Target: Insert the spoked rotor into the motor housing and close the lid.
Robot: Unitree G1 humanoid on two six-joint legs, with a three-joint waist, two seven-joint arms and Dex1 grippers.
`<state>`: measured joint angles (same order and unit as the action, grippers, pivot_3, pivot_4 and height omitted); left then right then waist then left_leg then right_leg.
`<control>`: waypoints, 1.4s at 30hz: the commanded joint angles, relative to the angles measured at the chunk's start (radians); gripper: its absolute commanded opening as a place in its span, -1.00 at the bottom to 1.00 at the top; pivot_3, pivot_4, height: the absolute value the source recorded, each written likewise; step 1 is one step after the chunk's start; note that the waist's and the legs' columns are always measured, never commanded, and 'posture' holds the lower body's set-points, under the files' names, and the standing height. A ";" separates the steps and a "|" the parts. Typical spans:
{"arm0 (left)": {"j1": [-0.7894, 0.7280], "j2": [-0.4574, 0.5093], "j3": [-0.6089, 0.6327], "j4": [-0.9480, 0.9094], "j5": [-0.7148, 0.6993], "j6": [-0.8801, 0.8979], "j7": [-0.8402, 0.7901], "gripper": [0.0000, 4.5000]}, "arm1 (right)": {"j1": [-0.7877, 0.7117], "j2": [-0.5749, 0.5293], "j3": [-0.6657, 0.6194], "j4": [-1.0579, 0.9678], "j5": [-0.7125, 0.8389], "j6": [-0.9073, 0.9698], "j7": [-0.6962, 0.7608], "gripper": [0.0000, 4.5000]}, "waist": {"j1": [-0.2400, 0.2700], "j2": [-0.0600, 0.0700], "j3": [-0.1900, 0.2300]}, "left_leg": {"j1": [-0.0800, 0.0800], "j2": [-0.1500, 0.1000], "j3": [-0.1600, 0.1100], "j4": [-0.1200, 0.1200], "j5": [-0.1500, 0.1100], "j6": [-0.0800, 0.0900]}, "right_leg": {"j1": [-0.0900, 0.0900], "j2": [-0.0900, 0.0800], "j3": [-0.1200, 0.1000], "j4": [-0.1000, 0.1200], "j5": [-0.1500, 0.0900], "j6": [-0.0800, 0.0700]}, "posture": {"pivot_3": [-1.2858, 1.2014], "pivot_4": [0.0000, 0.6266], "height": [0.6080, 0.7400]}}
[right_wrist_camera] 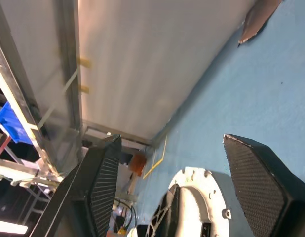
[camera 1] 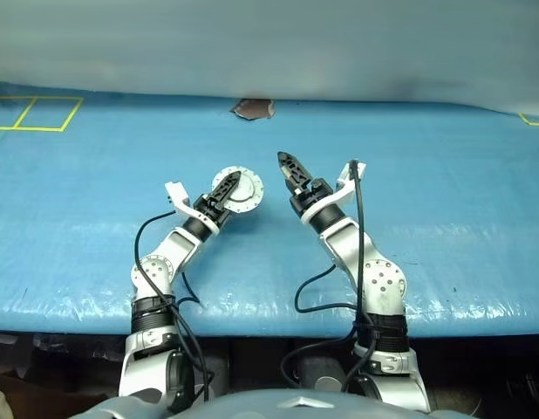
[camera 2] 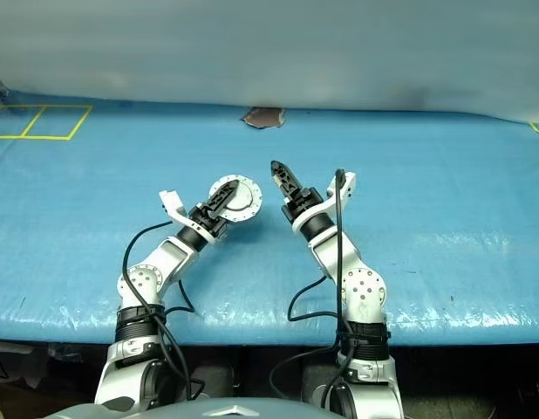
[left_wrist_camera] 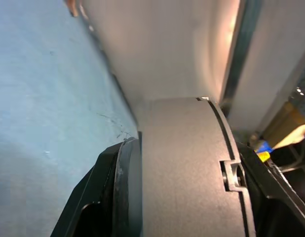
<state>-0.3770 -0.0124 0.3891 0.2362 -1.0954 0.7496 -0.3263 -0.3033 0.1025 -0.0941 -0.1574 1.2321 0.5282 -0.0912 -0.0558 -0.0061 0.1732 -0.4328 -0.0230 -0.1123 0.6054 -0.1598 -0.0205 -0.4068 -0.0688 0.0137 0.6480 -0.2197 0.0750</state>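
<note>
The motor housing point(camera 1: 249, 194) sits left of the table's centre as a round pale grey disc with a bolted rim. Its lid point(camera 1: 247, 183) lies flat on top, plain outer face up. My left gripper point(camera 1: 228, 185) reaches over it from the near left and is shut on it. In the left wrist view the grey housing body point(left_wrist_camera: 182, 163) spans the gap between the black fingers. My right gripper point(camera 1: 289, 168) hovers just right of the housing, open with nothing between its fingers point(right_wrist_camera: 256, 173); the housing point(right_wrist_camera: 202, 197) shows beyond them. The spoked rotor is hidden.
A blue sheet point(camera 1: 444, 201) covers the table. A torn brown patch point(camera 1: 253, 108) lies at the far edge and yellow tape squares point(camera 1: 34, 113) mark the far left. A grey wall point(camera 1: 269, 44) stands behind the table, and the front edge point(camera 1: 269, 319) runs close to my arms.
</note>
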 commanded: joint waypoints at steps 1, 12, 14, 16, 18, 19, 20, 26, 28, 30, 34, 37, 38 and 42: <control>-0.042 0.008 0.038 -0.050 -0.012 -0.060 -0.008 0.27 | 0.025 0.031 0.007 -0.035 -0.079 -0.048 0.027 0.55 | 0.004 0.000 0.000 | 0.000 0.000 0.000 0.000 0.000 0.000 | 0.000 0.000 0.000 0.000 0.000 0.000 | 0.03 -0.52 1.00; -0.126 0.130 0.186 0.012 0.084 -0.310 0.067 0.27 | 0.111 -0.404 0.372 -0.054 -0.721 -0.064 0.311 0.55 | 0.009 -0.001 0.000 | -0.001 0.000 0.000 0.002 0.000 0.000 | 0.000 0.000 0.000 -0.001 0.000 -0.002 | 0.03 -0.52 1.00; -0.141 0.159 0.182 0.040 0.145 -0.362 0.082 0.27 | 0.120 -0.430 0.401 -0.071 -0.753 -0.076 0.374 0.55 | 0.010 -0.001 0.000 | -0.001 0.000 0.000 0.002 0.000 0.000 | 0.000 0.000 0.000 -0.002 0.000 -0.001 | 0.03 -0.52 1.00; -0.150 0.187 0.169 0.067 0.194 -0.393 0.072 0.27 | 0.125 -0.442 0.422 -0.076 -0.801 -0.111 0.421 0.55 | 0.014 -0.001 0.001 | -0.001 0.000 0.000 0.002 0.000 0.000 | 0.000 0.000 0.000 -0.002 0.000 0.000 | 0.03 -0.52 1.00; -0.154 0.211 0.155 0.091 0.232 -0.406 0.056 0.27 | 0.131 -0.434 0.426 -0.071 -0.834 -0.136 0.440 0.55 | 0.019 -0.002 0.001 | -0.002 0.000 0.000 0.003 0.000 0.000 | 0.000 0.000 0.000 -0.003 0.003 0.003 | 0.03 -0.52 1.00; -0.156 0.222 0.149 0.103 0.251 -0.412 0.051 0.27 | 0.133 -0.432 0.431 -0.068 -0.856 -0.151 0.447 0.55 | 0.021 -0.003 0.001 | -0.002 0.000 0.000 0.003 0.000 0.000 | 0.001 0.000 0.000 -0.003 0.003 0.004 | 0.03 -0.52 1.00; -0.159 0.231 0.143 0.116 0.270 -0.418 0.045 0.27 | 0.135 -0.429 0.436 -0.063 -0.879 -0.169 0.454 0.55 | 0.024 -0.004 0.002 | -0.002 0.000 0.000 0.003 0.000 0.000 | 0.001 0.000 0.000 -0.003 0.003 0.004 | 0.03 -0.52 1.00; -0.187 0.250 0.132 0.213 0.328 -0.452 0.008 0.27 | 0.166 -0.407 0.443 -0.062 -0.930 -0.272 0.551 0.55 | 0.031 -0.006 0.003 | -0.002 -0.001 -0.001 0.006 0.000 0.000 | 0.003 0.000 -0.001 -0.004 0.003 0.003 | 0.03 -0.52 1.00; -0.197 0.248 0.139 0.253 0.338 -0.459 -0.003 0.27 | 0.172 -0.396 0.436 -0.062 -0.934 -0.275 0.567 0.55 | 0.030 -0.006 0.003 | -0.002 -0.001 -0.001 0.006 0.000 0.000 | 0.003 0.000 -0.001 -0.004 0.003 0.003 | 0.03 -0.52 1.00; -0.206 0.246 0.152 0.286 0.339 -0.466 -0.005 0.27 | 0.173 -0.389 0.429 -0.062 -0.944 -0.274 0.573 0.55 | 0.029 -0.007 0.003 | -0.002 0.000 -0.001 0.006 0.000 0.000 | 0.003 0.000 -0.001 -0.004 0.004 0.003 | 0.03 -0.52 1.00; -0.221 0.245 0.186 0.354 0.332 -0.478 0.002 0.27 | 0.175 -0.374 0.415 -0.059 -0.963 -0.274 0.573 0.55 | 0.025 -0.007 0.003 | -0.001 0.000 -0.001 0.006 0.000 0.000 | 0.003 0.000 -0.001 -0.003 0.004 0.003 | 0.03 -0.52 1.00; -0.217 0.253 0.178 0.374 0.361 -0.486 0.009 0.27 | 0.176 -0.364 0.407 -0.060 -0.966 -0.274 0.577 0.55 | 0.026 -0.007 0.003 | -0.001 0.000 -0.001 0.006 0.000 0.000 | 0.003 0.000 -0.001 -0.003 0.004 0.004 | 0.03 -0.52 1.00; -0.215 0.257 0.176 0.382 0.371 -0.490 0.019 0.27 | 0.175 -0.361 0.406 -0.060 -0.967 -0.274 0.578 0.55 | 0.025 -0.007 0.003 | -0.001 0.000 -0.001 0.006 0.000 0.000 | 0.003 0.000 -0.001 -0.003 0.004 0.004 | 0.03 -0.52 1.00; -0.204 0.263 0.182 0.387 0.395 -0.509 0.047 0.27 | 0.173 -0.348 0.397 -0.056 -0.976 -0.277 0.579 0.55 | 0.023 -0.007 0.003 | 0.002 0.000 -0.001 0.006 0.000 0.000 | 0.007 0.000 -0.001 -0.003 0.004 0.003 | 0.03 -0.52 1.00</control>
<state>-0.5646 0.2248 0.5583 0.6296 -0.7156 0.2753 -0.2932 -0.1296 -0.2575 0.3194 -0.1893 0.2561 0.2704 0.4809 -0.0327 -0.0129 0.1760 -0.4302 -0.0231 -0.1135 0.6116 -0.1599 -0.0207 -0.4002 -0.0684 0.0129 0.6446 -0.2157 0.0773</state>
